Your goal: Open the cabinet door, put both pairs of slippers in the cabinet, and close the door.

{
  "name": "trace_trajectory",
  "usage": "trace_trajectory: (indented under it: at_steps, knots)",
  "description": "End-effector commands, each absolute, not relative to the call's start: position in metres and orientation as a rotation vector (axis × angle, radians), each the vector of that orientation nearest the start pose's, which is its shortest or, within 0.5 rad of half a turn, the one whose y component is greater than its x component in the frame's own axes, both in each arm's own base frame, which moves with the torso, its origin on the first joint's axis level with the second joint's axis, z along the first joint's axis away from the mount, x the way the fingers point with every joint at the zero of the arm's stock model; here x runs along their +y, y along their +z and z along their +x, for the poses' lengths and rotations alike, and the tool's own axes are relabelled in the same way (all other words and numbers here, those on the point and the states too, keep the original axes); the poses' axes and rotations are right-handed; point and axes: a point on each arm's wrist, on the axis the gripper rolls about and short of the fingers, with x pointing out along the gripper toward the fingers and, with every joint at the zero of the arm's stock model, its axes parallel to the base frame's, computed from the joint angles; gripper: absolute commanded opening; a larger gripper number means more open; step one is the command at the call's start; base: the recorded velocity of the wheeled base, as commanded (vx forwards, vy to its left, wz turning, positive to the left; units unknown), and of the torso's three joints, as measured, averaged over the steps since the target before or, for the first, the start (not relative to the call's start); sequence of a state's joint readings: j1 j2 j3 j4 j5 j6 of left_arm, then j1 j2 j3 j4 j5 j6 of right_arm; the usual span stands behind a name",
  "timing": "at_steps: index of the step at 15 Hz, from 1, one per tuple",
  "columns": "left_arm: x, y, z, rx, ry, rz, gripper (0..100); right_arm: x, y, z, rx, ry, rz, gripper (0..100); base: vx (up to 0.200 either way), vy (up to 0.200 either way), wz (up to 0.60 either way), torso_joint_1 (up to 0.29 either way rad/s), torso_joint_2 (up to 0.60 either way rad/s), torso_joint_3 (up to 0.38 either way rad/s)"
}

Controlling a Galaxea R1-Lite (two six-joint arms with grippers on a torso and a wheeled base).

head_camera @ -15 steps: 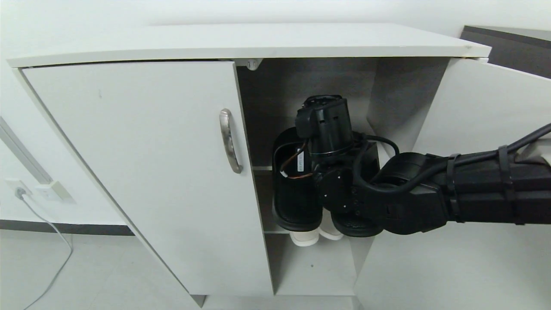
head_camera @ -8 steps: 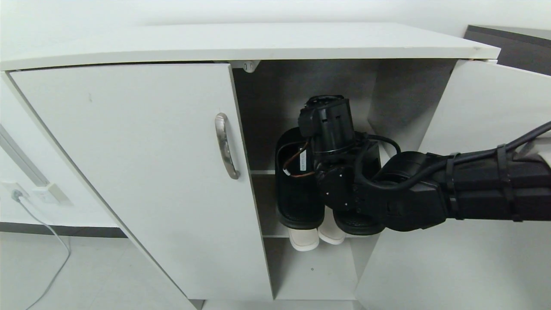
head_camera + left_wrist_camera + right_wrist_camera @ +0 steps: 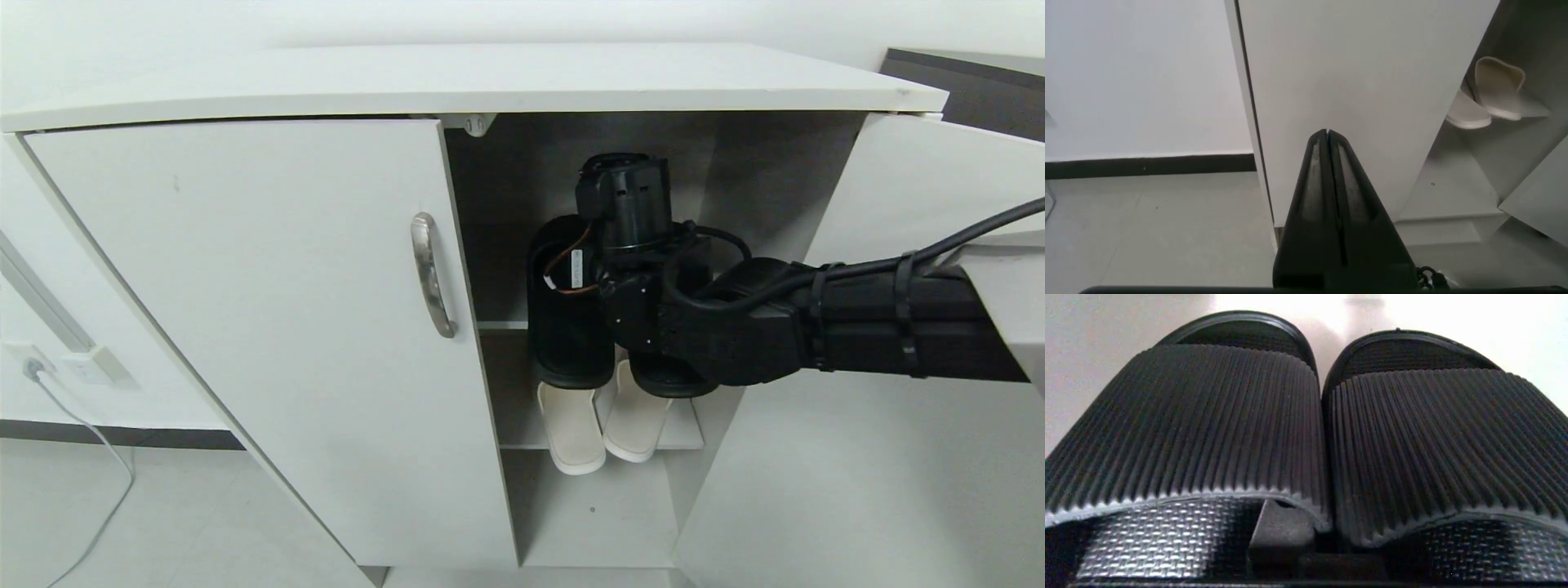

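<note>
Two black slippers [image 3: 569, 343] hang side by side from my right gripper [image 3: 1287, 536], which is clamped on their inner edges just below where the two ribbed straps meet. My right arm reaches in from the right and holds the pair inside the open right half of the cabinet [image 3: 490, 77], above its shelf [image 3: 690, 433].

From my head camera their near ends overlap the far ends of the white slippers [image 3: 600, 420]. I cannot tell whether the two pairs touch. The white slippers lie flat on the shelf, close together, with their near ends sticking out past its front edge.

The right door [image 3: 922, 188] stands swung wide open to my right. The left door [image 3: 245, 310] is closed, and its metal handle [image 3: 431, 273] is upright near the inner edge.

My left gripper [image 3: 1327, 139] has its fingers pressed together with nothing between them. It is low down in front of the left door, above the floor [image 3: 1151, 229], and well apart from both pairs.
</note>
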State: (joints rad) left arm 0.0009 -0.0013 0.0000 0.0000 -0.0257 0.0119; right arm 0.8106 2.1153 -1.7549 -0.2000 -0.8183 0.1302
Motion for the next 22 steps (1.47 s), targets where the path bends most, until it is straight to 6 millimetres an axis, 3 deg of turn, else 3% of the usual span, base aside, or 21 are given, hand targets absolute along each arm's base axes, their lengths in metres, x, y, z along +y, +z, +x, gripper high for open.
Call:
trace_trajectory:
  at_steps: [1, 4, 6, 14, 22]
  knots:
    - [-0.001, 0.075, -0.023, 0.000, -0.025, 0.012, 0, 0.308, 0.247, 0.333, 0.109, -0.031, 0.004, 0, 0.000, 0.000, 0.00, 0.000, 0.00, 0.000]
    - [-0.001, 0.075, -0.023, 0.000, -0.025, 0.012, 0, 0.305, 0.257, 0.347, 0.116, -0.044, 0.005, 0, 0.000, 0.000, 0.00, 0.000, 0.00, 0.000]
    - [-0.001, 0.075, -0.023, 0.000, -0.025, 0.011, 0, 0.305, 0.247, 0.354, 0.151, -0.056, -0.021, 0, 0.000, 0.000, 0.00, 0.000, 0.00, 0.000]
    - [-0.001, 0.075, -0.023, 0.000, -0.025, 0.011, 0, 0.302, 0.247, 0.357, 0.153, -0.045, -0.018, 0, 0.000, 0.000, 0.00, 0.000, 0.00, 0.000]
    - [-0.001, 0.075, -0.023, 0.000, -0.025, 0.011, 0, 0.298, 0.260, 0.352, 0.127, -0.043, 0.007, 0, 0.000, 0.000, 0.00, 0.000, 0.00, 0.000]
